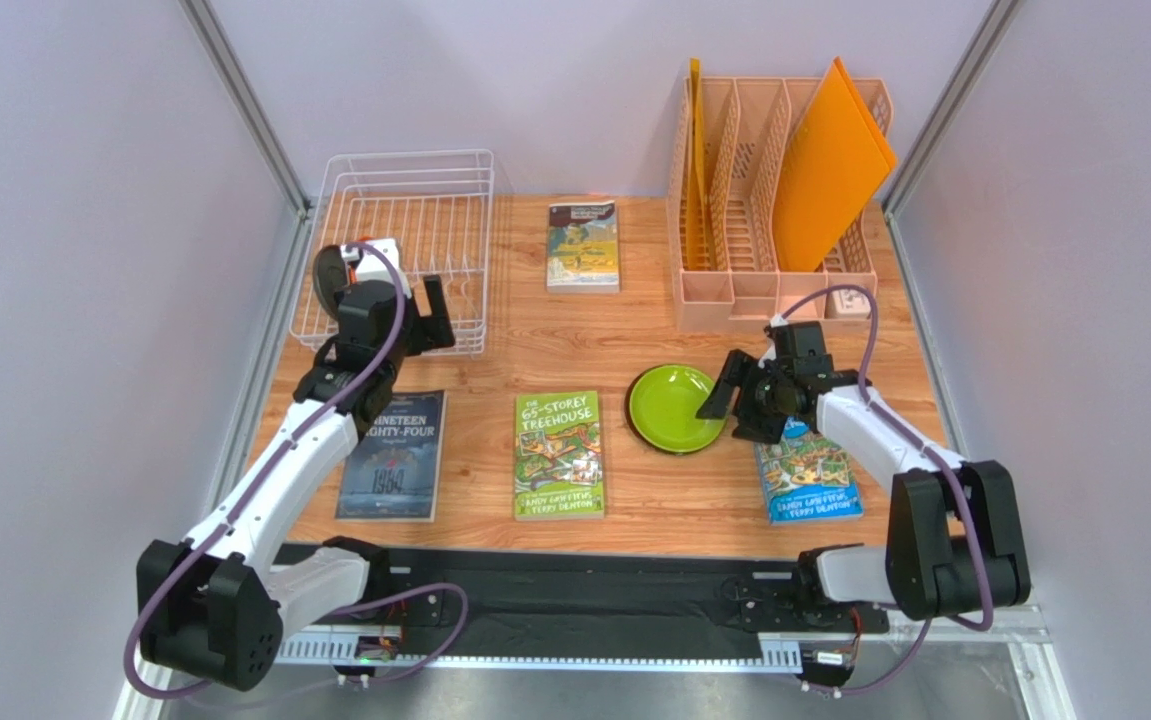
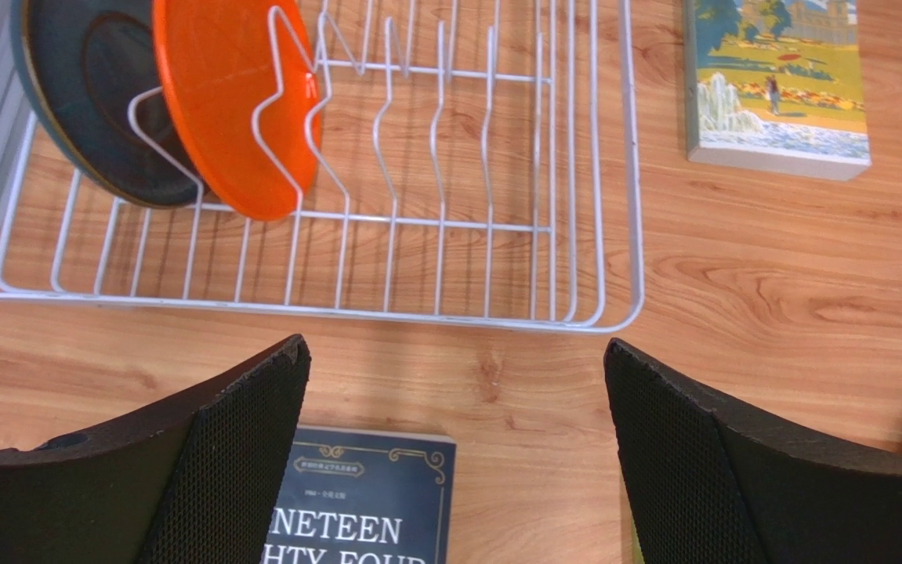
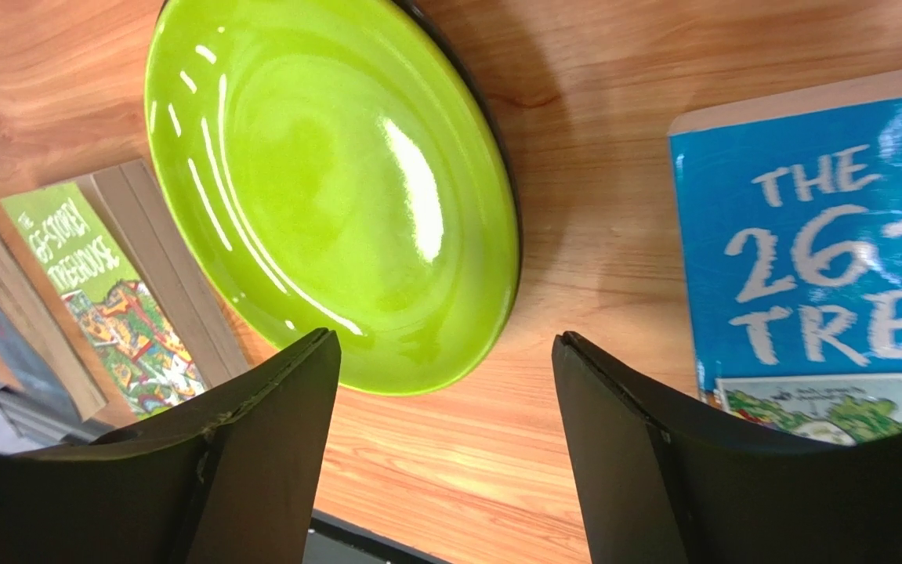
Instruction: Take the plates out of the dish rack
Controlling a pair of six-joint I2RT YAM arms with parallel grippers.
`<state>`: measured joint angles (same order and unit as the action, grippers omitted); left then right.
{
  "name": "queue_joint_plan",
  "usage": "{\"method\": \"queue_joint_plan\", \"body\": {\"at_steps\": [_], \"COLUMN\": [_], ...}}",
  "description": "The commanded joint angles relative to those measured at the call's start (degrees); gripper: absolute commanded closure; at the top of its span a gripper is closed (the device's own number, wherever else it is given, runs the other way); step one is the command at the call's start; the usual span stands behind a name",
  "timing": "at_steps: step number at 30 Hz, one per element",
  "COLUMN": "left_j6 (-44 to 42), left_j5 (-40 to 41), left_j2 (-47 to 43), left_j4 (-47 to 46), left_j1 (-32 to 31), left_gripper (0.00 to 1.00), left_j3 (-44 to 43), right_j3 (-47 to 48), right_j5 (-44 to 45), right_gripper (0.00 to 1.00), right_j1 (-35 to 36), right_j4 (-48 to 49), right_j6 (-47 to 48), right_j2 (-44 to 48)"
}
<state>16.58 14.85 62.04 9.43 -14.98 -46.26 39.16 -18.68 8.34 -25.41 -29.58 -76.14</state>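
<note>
**Item 1. Dish rack**: white wire basket at the far left of the table. On my left wrist view it holds two plates, both at its left end.

**Item 2. Orange plate**: on edge between the prongs, leaning left against its neighbour. It looks thin and slightly see-through, so I judge it plastic, light and stiff.

**Item 3. Dark teal plate**: on edge behind the orange one, nearest the rack's end wall. It looks heavier.

**Item 4. Green plate**: out of the rack, lying flat on the table between two books. The glossy face reads to me as slippery.

**Item 5. Dark red plate**: I find it in no view.

**Item 6. Left gripper**: jaws spread as wide as they go, holding nothing. It hangs above the bare wood just in front of the rack's near rail, pointed at it.

**Item 7. Right gripper**: jaws parted, nothing between them. It sits at the green plate's near rim, with one finger overlapping that edge in the picture. I cannot tell whether it touches.

**Handling note:** I would pinch a standing plate across its thickness at the top rim, clear of the wires, and draw it straight up. A tilted pull could catch on a prong. The orange plate goes first, since it blocks the teal one.
</note>
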Motion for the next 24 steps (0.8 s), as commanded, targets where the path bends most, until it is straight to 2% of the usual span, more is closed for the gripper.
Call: {"method": "queue_joint_plan", "body": {"at_steps": [1,5,11,20,24], "left_j6": [0.6,1.0,1.9,2.3,1.8], "left_j5": [-0.4,-1.3,-4.6,-5.8,-7.1], "left_j2": [1.1,1.9,5.5,12.9,16.3], "left_j4": [-0.1,-1.1,-2.5,-5.6,-7.6], "left_j1": [2.8,6.7,12.9,21.1,22.8], "left_gripper": [0.0,0.0,0.0,0.06,0.14], "left_j3": [-3.5,-4.3,-6.6,-9.1,-10.3], "right_j3": [4.6,5.7,8.4,8.2,8.8], "right_j5": [7.4,15.3,18.4,11.9,9.5], "right_gripper": [0.27,0.26,0.25,0.26,0.28], "right_j1": [0.8,2.0,2.0,2.1,2.1], "right_j4": [-4.5,-5.4,-6.0,-1.1,0.6], "right_j6": [2.0,2.2,3.7,3.3,3.0], "right_j2": [2.8,8.3,13.3,10.7,7.7]}}
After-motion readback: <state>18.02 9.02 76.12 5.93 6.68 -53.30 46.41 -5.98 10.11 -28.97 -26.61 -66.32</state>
